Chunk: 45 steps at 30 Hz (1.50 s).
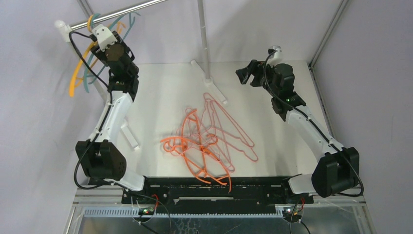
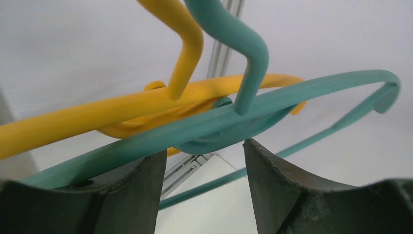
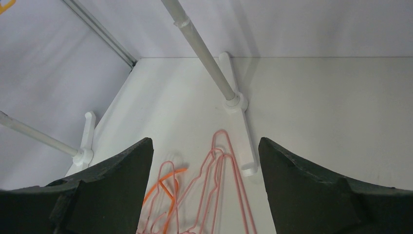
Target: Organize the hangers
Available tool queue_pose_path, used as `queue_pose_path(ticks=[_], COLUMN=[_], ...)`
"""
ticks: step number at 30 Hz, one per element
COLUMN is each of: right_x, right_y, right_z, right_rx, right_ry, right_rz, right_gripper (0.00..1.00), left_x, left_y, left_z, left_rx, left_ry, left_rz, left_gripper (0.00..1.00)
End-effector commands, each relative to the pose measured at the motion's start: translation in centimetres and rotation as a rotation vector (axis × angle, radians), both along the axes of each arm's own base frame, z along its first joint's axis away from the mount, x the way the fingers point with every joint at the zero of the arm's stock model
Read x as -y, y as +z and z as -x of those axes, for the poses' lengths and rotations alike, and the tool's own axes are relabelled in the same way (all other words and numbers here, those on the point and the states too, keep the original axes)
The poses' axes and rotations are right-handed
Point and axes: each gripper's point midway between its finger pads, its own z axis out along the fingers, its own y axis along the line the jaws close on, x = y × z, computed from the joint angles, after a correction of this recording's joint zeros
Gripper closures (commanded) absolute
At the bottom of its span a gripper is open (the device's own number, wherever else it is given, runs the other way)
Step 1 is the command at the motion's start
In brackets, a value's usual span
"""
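Observation:
A yellow-orange hanger (image 1: pixel 74 78) and a teal hanger (image 1: pixel 86 80) hang by their hooks from the silver rail (image 1: pixel 122 12) at the far left. My left gripper (image 1: pixel 97 30) is raised right under them. In the left wrist view its jaws (image 2: pixel 204 146) stand wide apart, and the teal hanger (image 2: pixel 292 95) lies across the fingertips with the yellow-orange one (image 2: pixel 97 114) just behind. A tangled pile of orange hangers (image 1: pixel 195 151) and pink hangers (image 1: pixel 229 129) lies mid-table. My right gripper (image 1: pixel 245 75) is open and empty, raised above the far right. The right wrist view (image 3: pixel 204 141) looks down on pink (image 3: pixel 221 161) and orange (image 3: pixel 168 178) hangers.
The rail's white post (image 1: pixel 204 44) stands at the back centre on a foot (image 3: pixel 238 105) with long white legs. A second post with its foot (image 3: pixel 83 153) stands at the left. Grey walls enclose the white table on three sides.

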Motion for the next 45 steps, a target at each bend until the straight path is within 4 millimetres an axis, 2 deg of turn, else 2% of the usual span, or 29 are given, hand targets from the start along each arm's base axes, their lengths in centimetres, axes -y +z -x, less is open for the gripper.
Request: queue_pose_path(ticks=[1,6,10,14,16,18,22,29,35,39,45], right_x=[-0.5,-0.8,-0.9,-0.6,-0.5,-0.4,-0.3,-0.4,-0.6,-0.8,-1.0], right_y=[1.4,1.3,1.2,1.1,1.1,1.2,1.5,2.0,1.6,1.5,1.2], right_z=[0.8,1.1,1.5,1.9,2.2,2.4,2.9,3.9,4.3,4.7,5.4], right_rx=[0.038,0.042,0.044,0.043,0.044,0.041,0.045,0.06,0.043,0.044,0.047], right_ry=[0.005,0.011,0.014,0.0,-0.003,-0.008,-0.018,-0.023,-0.033,-0.025,-0.021], right_rz=[-0.012,-0.008,-0.016,-0.014,-0.017,-0.017,-0.009,-0.013,0.001,0.023,0.04], right_gripper=[0.13,0.13,0.13,0.12,0.11,0.1,0.09,0.09,0.08,0.08,0.08], left_x=[-1.7,-2.5,-3.1,-2.6,-1.7,-0.5,1.8,5.0,8.3,10.6,14.9], left_y=[2.3,1.1,1.0,1.0,0.8,0.7,0.1,-1.8,-3.8,-3.5,-1.6], left_z=[3.7,5.8,7.5,7.8,7.5,7.2,7.2,8.5,9.2,9.4,9.9], left_rx=[0.101,0.098,0.101,0.085,0.067,0.049,0.023,-0.015,-0.085,-0.102,-0.088], left_ry=[0.084,0.13,0.167,0.118,0.053,-0.039,-0.186,-0.369,-0.52,-0.624,-0.801], left_rz=[0.041,0.05,0.053,0.043,0.04,0.032,0.038,0.083,0.105,0.095,0.042], left_gripper=[0.36,0.36,0.35,0.3,0.24,0.1,0.01,0.01,0.01,0.01,0.0])
